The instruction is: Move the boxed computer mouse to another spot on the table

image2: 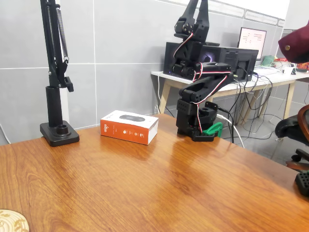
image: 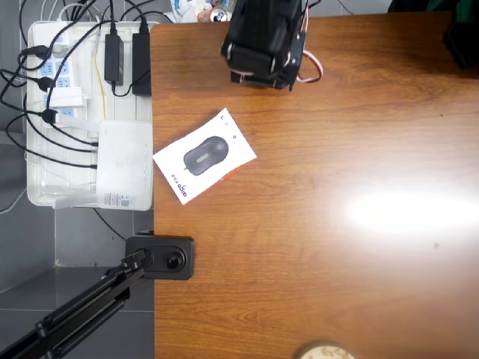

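Note:
The boxed computer mouse (image: pixel 204 155) lies flat and at a slant on the table (image: pixel 337 262), near its left edge in the overhead view. In the fixed view the box (image2: pixel 129 126) shows its orange-red side and sits a little left of centre on the table (image2: pixel 169 188). The black arm (image: pixel 263 37) is folded over its base at the table's far edge, well apart from the box. My gripper (image2: pixel 198 9) points upward at the top of the fixed view. Its tips are cut off by the frame edge, and nothing is seen in it.
A white tray (image: pixel 75 112) of power strips and cables, with a white router-like device (image: pixel 123 161), sits just off the table's left edge. A black stand base (image: pixel 161 256) (image2: pixel 59 133) is clamped near the box. A round wooden disc (image: pixel 323 350) lies at the near edge.

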### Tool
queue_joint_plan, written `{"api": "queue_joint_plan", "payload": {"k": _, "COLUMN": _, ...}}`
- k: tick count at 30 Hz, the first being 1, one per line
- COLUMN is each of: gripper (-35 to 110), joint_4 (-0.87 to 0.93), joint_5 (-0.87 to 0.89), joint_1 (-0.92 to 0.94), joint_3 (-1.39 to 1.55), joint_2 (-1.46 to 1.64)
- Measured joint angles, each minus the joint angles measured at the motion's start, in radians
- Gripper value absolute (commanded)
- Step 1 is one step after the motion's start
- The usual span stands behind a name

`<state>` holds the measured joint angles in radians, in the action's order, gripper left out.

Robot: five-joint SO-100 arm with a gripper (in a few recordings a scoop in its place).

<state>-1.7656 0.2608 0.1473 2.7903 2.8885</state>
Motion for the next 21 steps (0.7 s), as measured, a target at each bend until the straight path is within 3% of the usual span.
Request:
{"api": "queue_joint_plan", "payload": {"k": 13, "gripper": 0, "joint_4": -0.002, "joint_5": 0.046, "joint_1": -0.067, "joint_3": 0.009, "joint_2": 0.219}}
{"api": "queue_joint_plan", "payload": {"k": 18, "gripper": 0, "joint_4": -0.002, "joint_5": 0.258, "joint_1": -0.067, "joint_3": 0.009, "joint_2": 0.219}}
{"api": "queue_joint_plan", "payload": {"k": 21, "gripper": 0, "joint_4": -0.002, "joint_5": 0.275, "joint_1": -0.067, "joint_3": 0.009, "joint_2": 0.219}}
